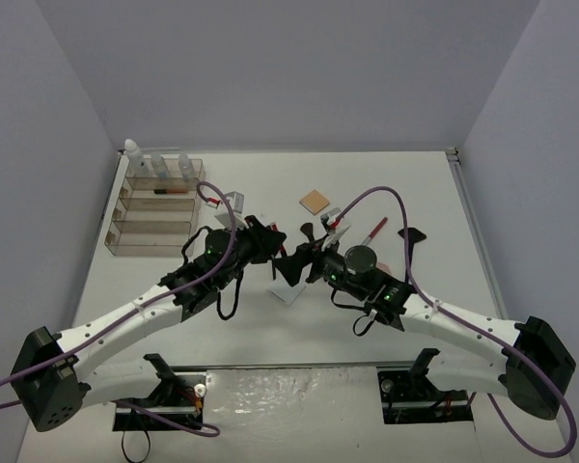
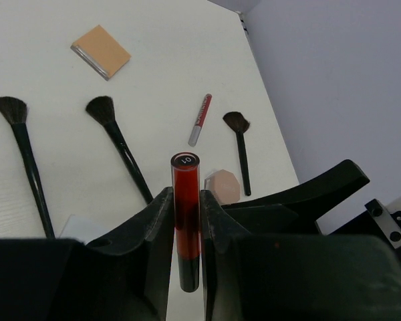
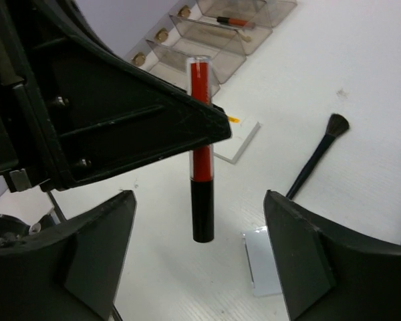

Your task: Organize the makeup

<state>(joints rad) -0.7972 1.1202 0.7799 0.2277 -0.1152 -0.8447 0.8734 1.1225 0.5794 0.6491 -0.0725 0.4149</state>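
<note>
– Grey walls are seen around a white tabletop [image 1: 434, 193]. How much of the makeup has been sorted?

– Little, it is judged. Small bottles [image 1: 161, 166] are stood in the back row of the organizer [image 1: 154, 236]. Something red, perhaps a lip product, is laid in a middle tier, but it is too small for certainty.

– What is left?

– Three brushes [image 2: 120, 144], a tan compact [image 2: 101, 51], a pink compact [image 2: 222, 186], a loose lip tube [image 2: 200, 120] and white pads [image 3: 237, 140] are scattered on the tabletop, apart from the organizer.

– And the tools?

– A red lip tube [image 2: 186, 221] is clamped between the narrow jaws of the left tool [image 2: 186, 200], clear of the tabletop. The right tool [image 3: 199, 197] is spread wide around the black cap, and nothing is touched by it.
</note>
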